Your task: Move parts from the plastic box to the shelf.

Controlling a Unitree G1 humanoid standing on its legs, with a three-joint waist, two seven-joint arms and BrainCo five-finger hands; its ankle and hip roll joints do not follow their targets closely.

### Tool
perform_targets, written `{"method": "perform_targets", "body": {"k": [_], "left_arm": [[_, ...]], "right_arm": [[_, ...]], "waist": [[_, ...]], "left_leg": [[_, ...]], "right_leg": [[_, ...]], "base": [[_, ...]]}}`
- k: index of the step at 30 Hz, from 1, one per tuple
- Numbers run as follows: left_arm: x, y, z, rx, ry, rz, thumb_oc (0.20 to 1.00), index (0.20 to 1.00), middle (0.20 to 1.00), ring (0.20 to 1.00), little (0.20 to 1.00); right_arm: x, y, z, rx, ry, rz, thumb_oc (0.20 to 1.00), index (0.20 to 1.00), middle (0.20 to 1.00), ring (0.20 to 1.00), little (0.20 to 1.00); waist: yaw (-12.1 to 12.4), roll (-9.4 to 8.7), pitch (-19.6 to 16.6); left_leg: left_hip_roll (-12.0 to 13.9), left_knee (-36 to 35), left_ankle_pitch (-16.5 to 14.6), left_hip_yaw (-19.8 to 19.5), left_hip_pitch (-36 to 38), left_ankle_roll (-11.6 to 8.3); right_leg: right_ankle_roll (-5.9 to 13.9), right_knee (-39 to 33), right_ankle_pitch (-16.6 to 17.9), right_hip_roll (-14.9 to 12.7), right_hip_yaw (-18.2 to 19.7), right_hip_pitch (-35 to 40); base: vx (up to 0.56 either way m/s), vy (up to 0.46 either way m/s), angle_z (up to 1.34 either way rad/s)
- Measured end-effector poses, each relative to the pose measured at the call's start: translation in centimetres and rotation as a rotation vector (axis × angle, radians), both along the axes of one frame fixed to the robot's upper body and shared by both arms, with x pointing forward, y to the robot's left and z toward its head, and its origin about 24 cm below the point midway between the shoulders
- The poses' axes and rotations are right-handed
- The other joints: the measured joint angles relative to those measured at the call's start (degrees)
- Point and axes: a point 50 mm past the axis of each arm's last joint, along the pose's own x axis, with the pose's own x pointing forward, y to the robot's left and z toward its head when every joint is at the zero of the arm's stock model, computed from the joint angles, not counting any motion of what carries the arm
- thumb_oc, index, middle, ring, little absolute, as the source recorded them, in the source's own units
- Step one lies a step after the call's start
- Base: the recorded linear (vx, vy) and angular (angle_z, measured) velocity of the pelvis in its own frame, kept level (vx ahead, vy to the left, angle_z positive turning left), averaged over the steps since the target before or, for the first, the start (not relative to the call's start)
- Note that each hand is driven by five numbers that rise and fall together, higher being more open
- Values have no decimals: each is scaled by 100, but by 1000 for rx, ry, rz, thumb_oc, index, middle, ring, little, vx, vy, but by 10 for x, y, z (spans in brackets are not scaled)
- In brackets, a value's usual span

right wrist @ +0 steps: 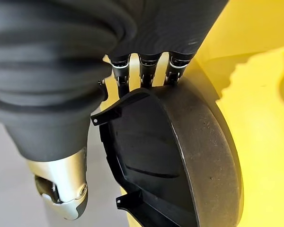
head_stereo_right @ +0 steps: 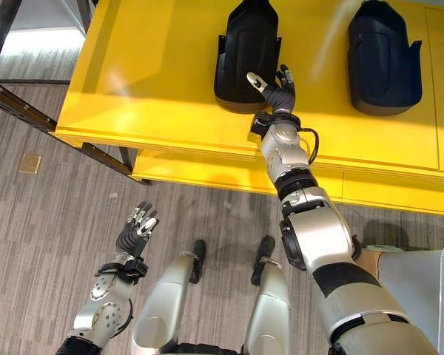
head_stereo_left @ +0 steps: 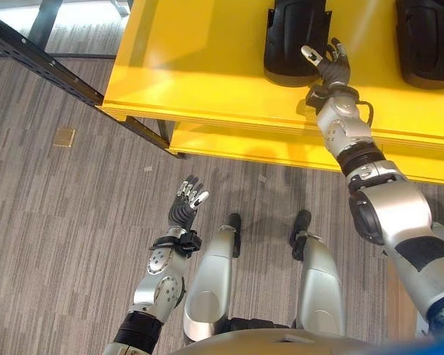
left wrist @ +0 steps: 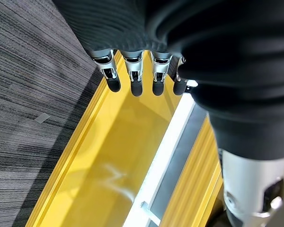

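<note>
My right arm is stretched forward and up over the edge of the yellow shelf [head_stereo_right: 155,96], wrist near straight. Right hand [head_stereo_right: 276,92] sits at the near end of a black part [head_stereo_right: 246,52] lying on the shelf top. In the head views its fingers look loosely extended, thumb sticking out to the left, fingertips at the part's rim. In the right wrist view the fingers [right wrist: 146,71] point down right at the part's curved edge. I can't tell contact for sure, but I see no curl round it, so I read the hand as open. A second black part [head_stereo_right: 381,59] lies further right on the same shelf, well apart from the first.

Left arm is low, forearm raised over the grey floor [head_stereo_left: 66,244], short of the shelf. Left hand [head_stereo_left: 186,203] is open, fingers [left wrist: 135,78] straight and relaxed, holding nothing.
</note>
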Motion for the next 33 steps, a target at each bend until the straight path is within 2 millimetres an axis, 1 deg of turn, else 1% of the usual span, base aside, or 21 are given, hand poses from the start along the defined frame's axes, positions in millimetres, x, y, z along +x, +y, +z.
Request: {"method": "perform_targets", "body": {"k": [8, 13, 15, 17, 20, 22, 25, 29, 30, 31, 33], "left_arm": [[0, 1, 1, 1, -14, 19, 1000, 1000, 1000, 1000, 1000], [-1, -1, 2, -33, -30, 24, 1000, 1000, 1000, 1000, 1000], [-1, -2, 3, -33, -41, 19, 1000, 1000, 1000, 1000, 1000], [-1, -3, 4, -40, -58, 19, 1000, 1000, 1000, 1000, 1000], [-3, -7, 4, -45, -60, -8, 1000, 1000, 1000, 1000, 1000], [-3, -9, 5, -46, -72, -18, 1000, 1000, 1000, 1000, 1000], [-2, -9, 7, -45, -91, -20, 1000, 1000, 1000, 1000, 1000], [6, -9, 16, -39, -127, -32, 1000, 1000, 1000, 1000, 1000], [9, -7, 19, -26, -140, -35, 1000, 1000, 1000, 1000, 1000], [15, -2, 27, -8, -168, -33, 1000, 1000, 1000, 1000, 1000], [19, 2, 31, -28, -181, -16, 1000, 1000, 1000, 1000, 1000]], "right_arm": [[0, 0, 0, 6, 0, 0, 1000, 1000, 1000, 1000, 1000], [0, -2, 2, 4, -11, -1, 1000, 1000, 1000, 1000, 1000], [1, -1, 7, -32, -11, -4, 1000, 1000, 1000, 1000, 1000], [3, -5, 17, -67, -17, -15, 1000, 1000, 1000, 1000, 1000], [3, -14, 27, -85, -31, -41, 1000, 1000, 1000, 1000, 1000], [3, -24, 28, -106, -31, -66, 1000, 1000, 1000, 1000, 1000], [3, -29, 30, -87, -41, -77, 1000, 1000, 1000, 1000, 1000], [1, -47, 33, -12, -41, -116, 1000, 1000, 1000, 1000, 1000], [1, -51, 34, 12, -40, -126, 1000, 1000, 1000, 1000, 1000], [0, -59, 36, 18, -34, -143, 1000, 1000, 1000, 1000, 1000], [-1, -61, 37, 20, -34, -148, 1000, 1000, 1000, 1000, 1000]], "waist": [[4, 0, 0], [5, 0, 0], [9, 0, 1], [27, -1, 1], [80, -2, 4], [137, -4, 6], [145, -18, 14], [137, -50, 33], [126, -92, 56], [141, -145, 87], [131, -177, 112]], "left_leg": [[2, 9, 0, 7, -3, -6], [7, 25, 10, 13, -62, -9], [7, 34, 15, 26, -119, -4], [9, 65, 16, 26, -215, -3], [17, 87, 20, 29, -278, -2], [17, 89, 19, 34, -278, -1], [17, 88, 19, 38, -298, 0], [19, 50, 44, 38, -343, -8], [21, 17, 59, 37, -343, -17], [27, -18, 80, 36, -342, -31], [30, -29, 81, 33, -324, -34]], "right_leg": [[1, -2, 2, 1, 2, 1], [20, -76, 55, 14, 3, -19], [26, -83, 77, 13, 12, -74], [18, -61, 85, 13, 14, -165], [11, -54, 95, 14, 7, -220], [14, -55, 94, 13, 9, -221], [15, -51, 94, 9, 9, -243], [18, -48, 94, 7, 9, -300], [17, -41, 92, 7, 7, -318], [12, -7, 90, 8, -1, -344], [-4, 49, 74, 5, -2, -353]], "base": [[-10, 4, 0], [-17, 3, -1], [-42, 1, -1], [-54, 1, -1], [-40, 2, 1], [-47, -7, 0], [-34, -8, 0], [-8, -5, 0], [-19, -38, 1], [-15, -35, 2], [0, 0, 0]]}}
